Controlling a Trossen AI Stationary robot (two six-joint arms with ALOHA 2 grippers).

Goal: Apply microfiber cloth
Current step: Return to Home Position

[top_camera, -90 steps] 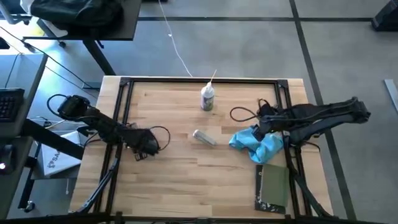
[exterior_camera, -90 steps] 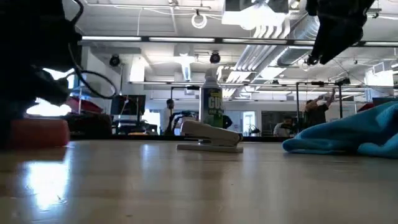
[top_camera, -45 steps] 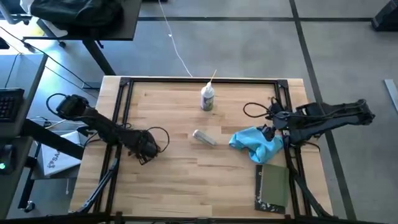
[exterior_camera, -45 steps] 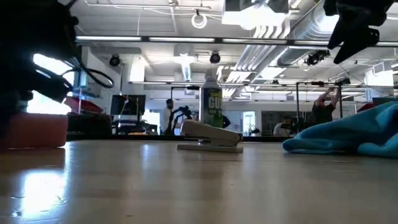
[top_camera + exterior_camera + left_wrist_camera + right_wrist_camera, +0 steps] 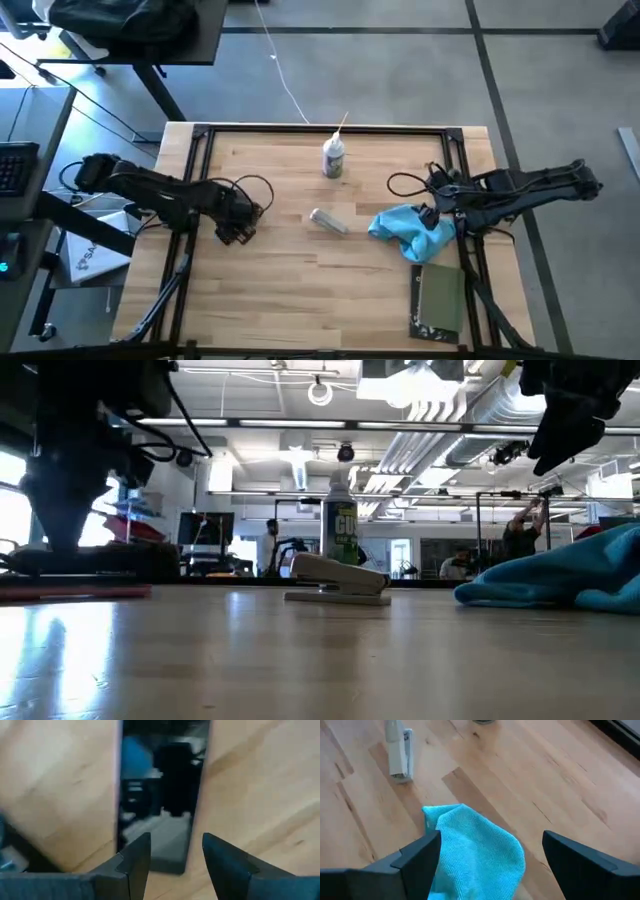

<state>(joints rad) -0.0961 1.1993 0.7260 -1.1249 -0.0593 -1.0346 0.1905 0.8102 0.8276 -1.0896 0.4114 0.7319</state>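
The light-blue cloth (image 5: 412, 232) lies crumpled on the right side of the wooden surface (image 5: 300, 290). It sits between a small grey oblong thing (image 5: 328, 220) and the frame rail, next to a dark green book (image 5: 440, 302). The right arm (image 5: 520, 190) hangs above the cloth, its jaws spread wide and holding nothing. On the left side, the left arm (image 5: 160, 195) hangs over a flat phone (image 5: 160, 795) with a dark shiny face, jaws apart and empty. A spray bottle (image 5: 334, 158) stands upright toward the far edge.
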